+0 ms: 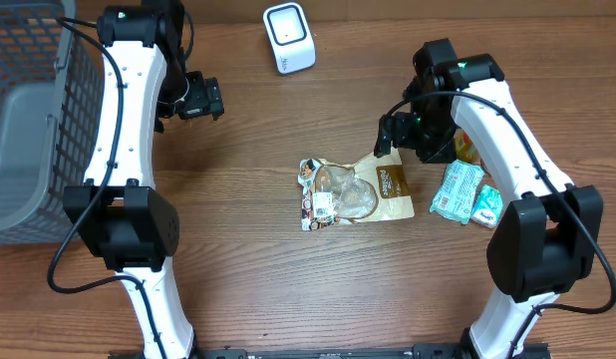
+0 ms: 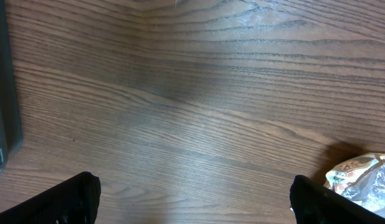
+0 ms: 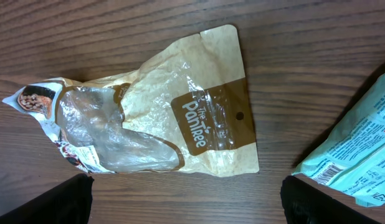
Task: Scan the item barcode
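Right gripper [image 3: 186, 194] spread wide, gripping nothing, above brown snack bag [image 3: 180, 118] lying flat mid-frame. Left gripper [image 2: 192, 198] also wide, over wood table [image 2: 180, 93]. Scanner [image 1: 289, 38] top centre.

Below me, the bread bag [image 3: 205, 87] looks like matt brown paper with a glossy, crinkled clear-plastic window. The tabletop [image 3: 86, 31] is smooth, grained wood.

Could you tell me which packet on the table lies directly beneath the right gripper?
The tan paper and clear plastic bag with a brown label, centred under the right gripper; the teal plastic packets lie off to one side.
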You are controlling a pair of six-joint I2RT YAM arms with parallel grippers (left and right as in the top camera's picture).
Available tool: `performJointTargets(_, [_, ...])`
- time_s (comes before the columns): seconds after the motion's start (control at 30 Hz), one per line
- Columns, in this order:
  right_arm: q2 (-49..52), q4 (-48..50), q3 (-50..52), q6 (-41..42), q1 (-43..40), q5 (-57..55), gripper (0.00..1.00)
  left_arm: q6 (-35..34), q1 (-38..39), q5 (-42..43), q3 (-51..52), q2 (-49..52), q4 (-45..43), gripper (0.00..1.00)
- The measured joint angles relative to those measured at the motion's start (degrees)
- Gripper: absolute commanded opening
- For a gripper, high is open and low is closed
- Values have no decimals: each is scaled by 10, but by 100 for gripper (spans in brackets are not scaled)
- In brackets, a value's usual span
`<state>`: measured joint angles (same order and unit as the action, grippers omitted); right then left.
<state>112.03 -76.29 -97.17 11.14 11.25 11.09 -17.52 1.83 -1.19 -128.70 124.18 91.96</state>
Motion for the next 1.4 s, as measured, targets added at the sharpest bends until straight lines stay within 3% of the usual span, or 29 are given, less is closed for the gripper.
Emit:
performJointTargets(0.97, [0, -7, 0, -5, 0, -2, 100, -1, 0, 1, 0, 0, -12, 99])
performJointTargets(1.17, [0, -27, 0, -18, -2, -2, 100, -16, 0, 56, 0, 0, -82, 100])
performJointTargets(1.4, [0, -1, 0, -22, -6, -5, 100, -38, 9, 151, 0, 0, -91, 100])
